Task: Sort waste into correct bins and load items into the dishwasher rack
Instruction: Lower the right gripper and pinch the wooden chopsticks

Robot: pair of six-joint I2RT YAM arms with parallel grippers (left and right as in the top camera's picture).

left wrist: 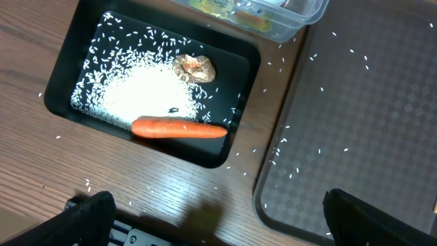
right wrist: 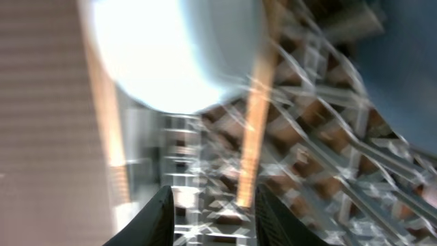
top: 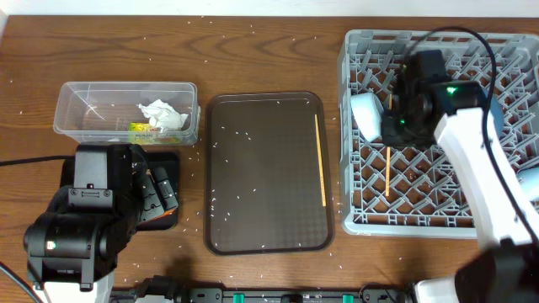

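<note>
Here the right jaws stand slightly parted above one chopstick (right wrist: 254, 137), right of centre in the overhead frame, over the dishwasher rack (top: 354, 220). Loose like this, it may slip through the lattice or settle skewed. The left jaws gape wide, empty, above the black tray (left wrist: 229, 65).

black tray (top: 171, 159) mostly under left arm (top: 84, 210), rack (right wrist: 321, 171) and chopstick (right wrist: 254, 137) motion-blurred

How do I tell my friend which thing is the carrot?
Find the big brown serving tray in the middle; left of it, beside the clear tub, sits a shallow black tray. Inside, by one long edge, lies the carrot: long, smooth and orange, unlike the white rice and wrinkly brown lump.
</note>
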